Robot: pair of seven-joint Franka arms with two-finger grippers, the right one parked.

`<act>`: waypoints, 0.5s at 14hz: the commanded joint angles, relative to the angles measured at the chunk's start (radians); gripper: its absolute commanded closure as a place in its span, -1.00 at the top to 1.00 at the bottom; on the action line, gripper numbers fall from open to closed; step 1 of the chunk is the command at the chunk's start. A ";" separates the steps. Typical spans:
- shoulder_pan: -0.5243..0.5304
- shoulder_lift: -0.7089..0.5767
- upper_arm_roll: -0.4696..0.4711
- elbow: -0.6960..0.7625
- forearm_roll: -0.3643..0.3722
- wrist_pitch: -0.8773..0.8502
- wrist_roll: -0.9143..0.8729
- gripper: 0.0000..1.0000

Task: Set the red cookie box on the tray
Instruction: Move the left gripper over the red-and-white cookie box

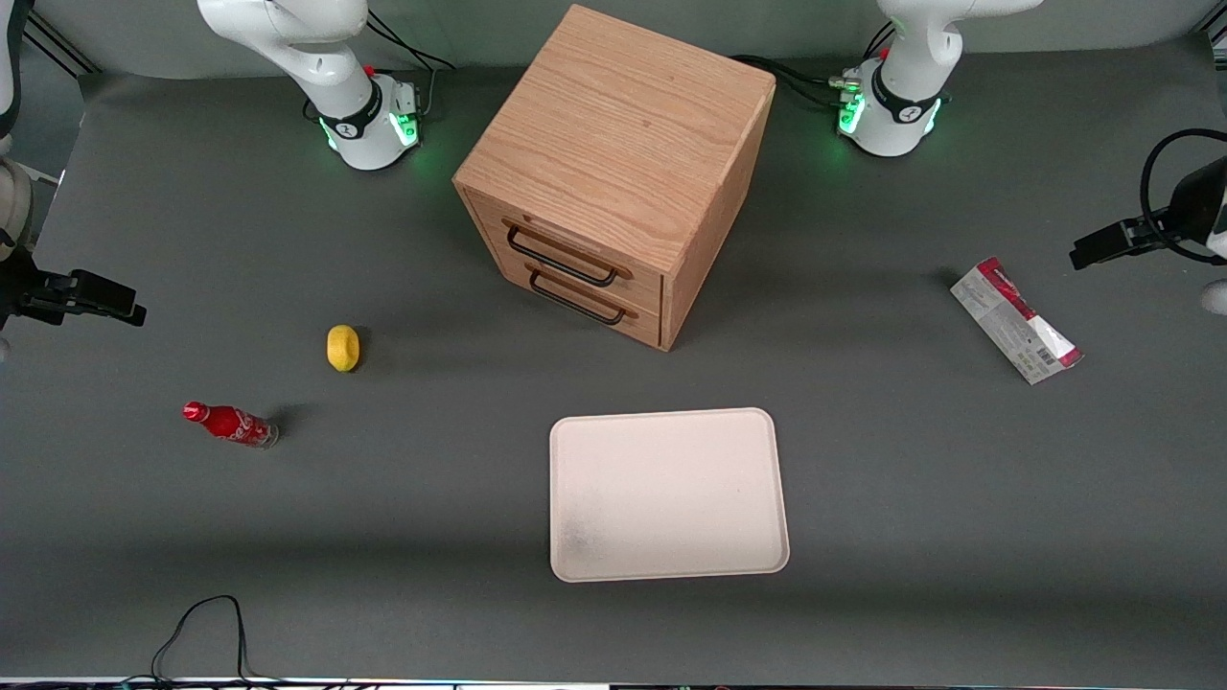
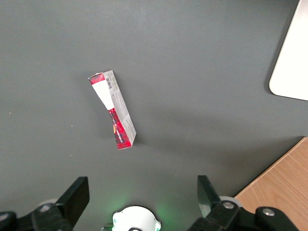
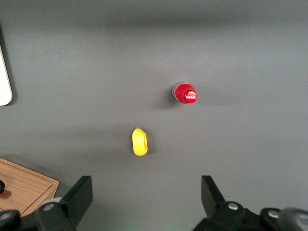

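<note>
**Hovering above the box, nothing grasped yet**

Starting from the red cookie box [image 1: 1016, 321]: it lies flat on the grey table, grey-white printed face up, barcode end nearer the front camera, dark red edge showing along one long side. It sits skewed to the table edges, well apart from the tray [image 1: 668, 565], toward the working arm's end of the table. In the left wrist view the red cookie box [image 2: 112, 109] has bare table all round it, so I judge either long side is free for a finger.

My gripper [image 2: 142, 195] hangs high over the table, near the box but not above its middle, touching nothing. Jaws stand wide, both fingers [image 2: 76, 196] visible with a broad gap between them and nothing in it. That width looks like plenty for the slim carton across its narrow way; I'd rotate the wrist to match the skew first, my call.

The tray is bare, nearer the front camera than the wooden drawer cabinet [image 1: 613, 172], so a drop-off has the whole surface free. Task not begun as far as placing goes.

A lemon [image 1: 342, 347] and a small red soda bottle [image 1: 230, 424] sit away from the tray toward the parked arm's end, out of my path.
</note>
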 commanded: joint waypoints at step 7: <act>-0.021 -0.011 0.016 0.018 -0.013 -0.046 0.060 1.00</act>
